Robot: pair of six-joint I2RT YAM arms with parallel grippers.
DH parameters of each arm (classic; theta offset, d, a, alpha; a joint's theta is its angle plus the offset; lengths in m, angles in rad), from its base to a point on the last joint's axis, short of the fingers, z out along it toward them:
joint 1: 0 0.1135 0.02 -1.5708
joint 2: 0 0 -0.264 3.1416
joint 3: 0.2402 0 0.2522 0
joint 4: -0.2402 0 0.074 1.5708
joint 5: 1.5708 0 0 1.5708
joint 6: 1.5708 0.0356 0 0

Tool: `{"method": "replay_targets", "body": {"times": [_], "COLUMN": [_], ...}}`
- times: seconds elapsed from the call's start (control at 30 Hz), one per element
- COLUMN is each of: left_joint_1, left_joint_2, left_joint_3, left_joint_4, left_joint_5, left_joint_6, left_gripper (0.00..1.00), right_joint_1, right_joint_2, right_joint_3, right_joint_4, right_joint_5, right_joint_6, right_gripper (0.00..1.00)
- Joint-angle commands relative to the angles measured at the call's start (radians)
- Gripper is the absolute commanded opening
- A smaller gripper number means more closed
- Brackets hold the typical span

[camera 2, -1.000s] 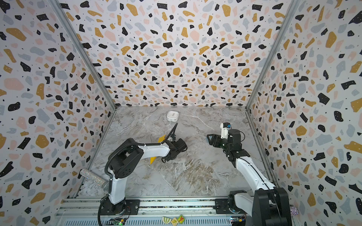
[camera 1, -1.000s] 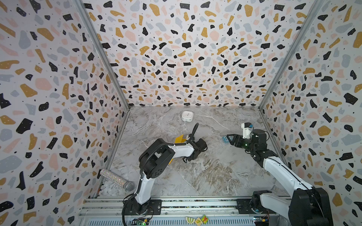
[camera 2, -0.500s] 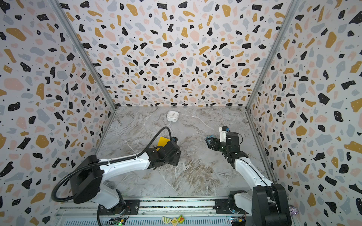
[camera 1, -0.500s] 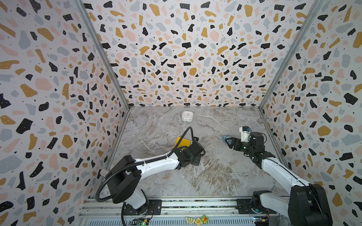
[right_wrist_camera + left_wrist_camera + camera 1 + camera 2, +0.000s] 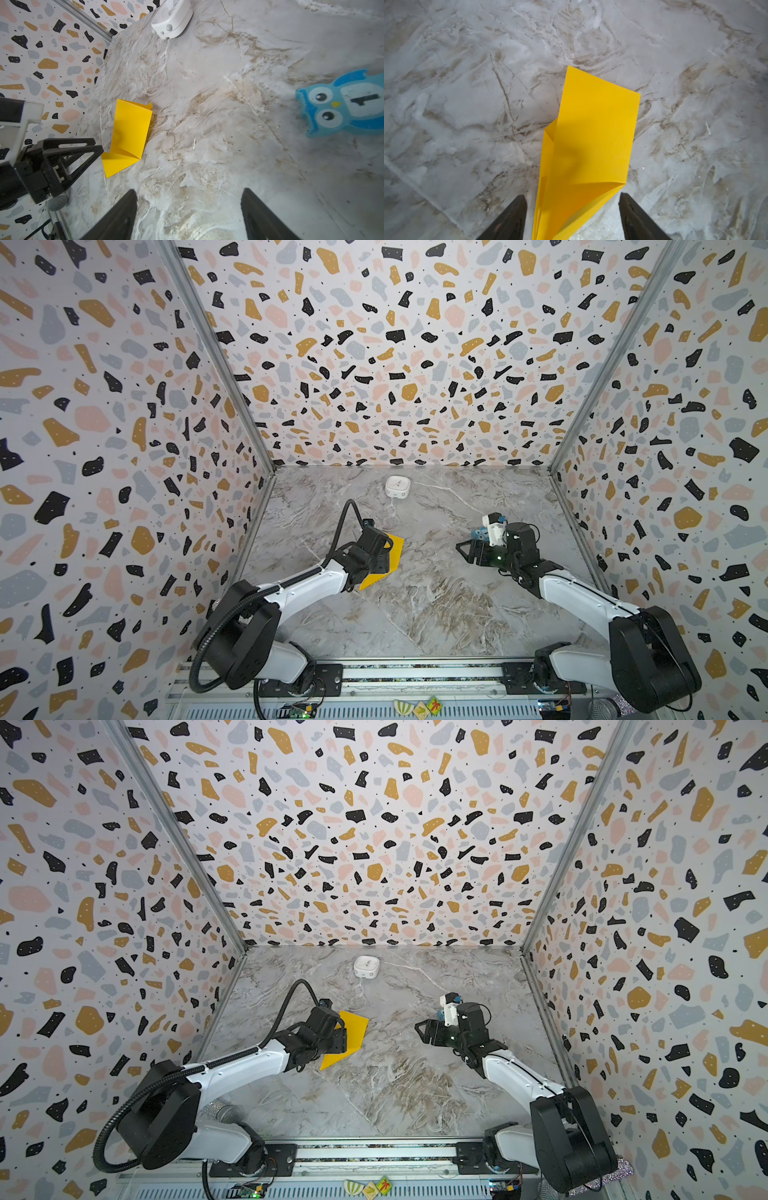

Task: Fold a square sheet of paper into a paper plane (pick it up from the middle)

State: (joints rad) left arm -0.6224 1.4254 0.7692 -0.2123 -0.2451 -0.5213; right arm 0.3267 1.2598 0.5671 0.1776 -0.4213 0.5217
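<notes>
- The left gripper (image 5: 572,195) stands open. In the left wrist view its two dark fingers (image 5: 510,216) are spread apart on either side of the sheet of paper (image 5: 591,135).
- A strip of table (image 5: 456,93) shows between each finger and the paper there, so nothing is clamped. Whether a finger brushes the paper lower down cannot be told.
- The right gripper (image 5: 189,190) is also open, its jaws wide with only bare marbled table between them. It holds nothing and touches nothing.
- In both top views this gripper (image 5: 463,549) hovers over the right half of the table, pointing toward the middle.
- There is one sheet of paper (image 5: 388,556), bright yellow-orange. It lies on the left half of the table, about midway between the near and far edges, and the left gripper covers part of it.
- The paper (image 5: 129,128) is folded over on itself. It shows one long flat panel, a slanted crease at the end nearest the left gripper and a small flap at the other end.
- One white rounded box (image 5: 397,487) sits close to the far edge, near its middle, well apart from the paper.
- One blue owl figure (image 5: 342,108) bearing a numeral lies toward the right edge. In a top view only a bit of it (image 5: 480,534) shows beside the right arm.
- Three small picture tiles (image 5: 417,707) rest on the rail along the near edge.
</notes>
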Motion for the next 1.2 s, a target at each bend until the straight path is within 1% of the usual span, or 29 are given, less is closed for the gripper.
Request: {"method": "replay_targets", "body": {"times": [0.0, 0.2, 0.4, 0.7, 0.93, 1.17], "left_joint_1": [0.01, 0.012, 0.026, 0.084, 0.093, 0.095], "left_joint_2": [-0.016, -0.107, -0.122, -0.027, 0.038, 0.09], "left_joint_3": [-0.025, -0.108, -0.158, -0.159, -0.152, -0.151], "left_joint_4": [-0.002, 0.013, 0.016, 0.063, 0.085, 0.097], "left_joint_5": [-0.032, 0.018, -0.021, 0.017, 0.032, 0.053], "left_joint_6": [0.038, 0.056, 0.023, 0.017, 0.018, 0.02], "left_gripper": [0.69, 0.7, 0.69, 0.58, 0.51, 0.4], "right_joint_1": [0.013, 0.033, 0.055, 0.083, 0.101, 0.115], "right_joint_2": [0.002, 0.027, 0.044, 0.056, 0.059, 0.056], "right_joint_3": [0.017, 0.026, 0.031, 0.034, 0.033, 0.028], "right_joint_4": [0.021, 0.032, 0.039, 0.039, 0.039, 0.033], "right_joint_5": [0.006, 0.002, 0.007, 0.014, 0.01, -0.002], "right_joint_6": [0.013, 0.019, 0.023, 0.029, 0.034, 0.043], "right_gripper": [0.8, 0.79, 0.79, 0.79, 0.79, 0.79]}}
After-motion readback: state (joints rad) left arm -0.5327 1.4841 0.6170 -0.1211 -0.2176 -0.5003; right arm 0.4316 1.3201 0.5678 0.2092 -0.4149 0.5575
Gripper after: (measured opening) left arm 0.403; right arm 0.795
